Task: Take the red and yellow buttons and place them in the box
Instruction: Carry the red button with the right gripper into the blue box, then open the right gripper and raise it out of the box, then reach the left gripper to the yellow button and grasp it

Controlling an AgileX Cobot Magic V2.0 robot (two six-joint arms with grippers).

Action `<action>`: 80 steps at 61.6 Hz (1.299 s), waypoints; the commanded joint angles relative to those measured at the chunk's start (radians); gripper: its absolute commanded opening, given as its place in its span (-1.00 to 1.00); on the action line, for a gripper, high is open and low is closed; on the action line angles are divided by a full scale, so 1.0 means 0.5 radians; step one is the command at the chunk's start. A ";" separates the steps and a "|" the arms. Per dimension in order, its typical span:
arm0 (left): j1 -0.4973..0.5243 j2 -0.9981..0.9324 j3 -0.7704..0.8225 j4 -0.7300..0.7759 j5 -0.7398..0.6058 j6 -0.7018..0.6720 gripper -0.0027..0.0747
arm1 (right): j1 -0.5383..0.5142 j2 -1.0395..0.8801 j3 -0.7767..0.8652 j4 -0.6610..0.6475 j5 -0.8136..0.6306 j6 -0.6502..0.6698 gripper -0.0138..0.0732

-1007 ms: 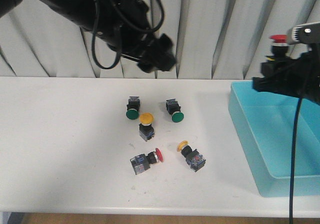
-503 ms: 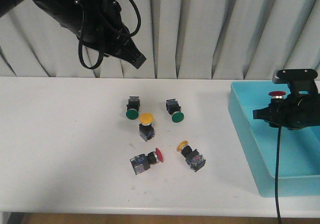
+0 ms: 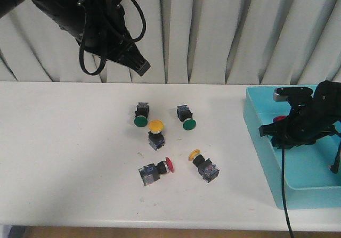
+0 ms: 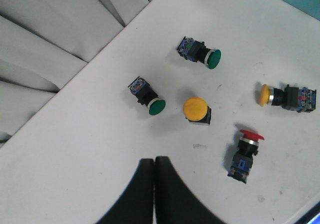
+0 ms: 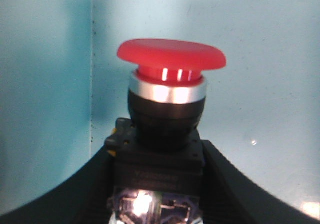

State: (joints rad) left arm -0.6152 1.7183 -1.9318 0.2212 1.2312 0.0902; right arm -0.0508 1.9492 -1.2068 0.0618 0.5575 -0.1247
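Note:
My right gripper (image 3: 277,127) is shut on a red button (image 3: 278,120) and holds it low inside the light-blue box (image 3: 261,155). In the right wrist view the red button (image 5: 170,78) stands cap outward between my fingers (image 5: 235,184), over the box floor (image 5: 45,83). On the table lie a second red button (image 3: 156,171), an upright yellow button (image 3: 155,133) and a lying yellow button (image 3: 203,165). My left gripper (image 3: 141,66) is shut and empty, high above the table's back. The left wrist view shows it (image 4: 155,163) over bare table, left of the red (image 4: 245,151) and yellow (image 4: 196,108) buttons.
Two green-capped buttons (image 3: 140,113) (image 3: 186,118) lie behind the yellow ones. Grey curtains hang behind the table. The box stands at the table's right end, its near wall close to the front edge. A black cable hangs from my right arm.
My right gripper has come down with the red button from above the box's back rim to low inside the box. My left arm has drawn back to the left.

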 commanded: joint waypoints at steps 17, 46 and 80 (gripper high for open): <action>-0.003 -0.093 -0.046 0.033 -0.091 -0.023 -0.92 | -0.012 -0.116 -0.082 -0.007 -0.017 -0.027 0.68; 0.020 0.104 -0.046 0.041 -0.706 -0.086 -0.35 | -0.010 -0.921 -0.080 0.064 0.066 -0.025 0.63; 0.137 0.798 -0.053 -0.070 -1.133 -0.654 0.69 | 0.534 -1.463 0.239 0.076 -0.130 -0.070 0.63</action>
State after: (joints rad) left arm -0.5462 2.1560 -1.9318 0.2137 0.7379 -0.2121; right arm 0.1884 1.2434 -1.0879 0.0993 0.6062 -0.1479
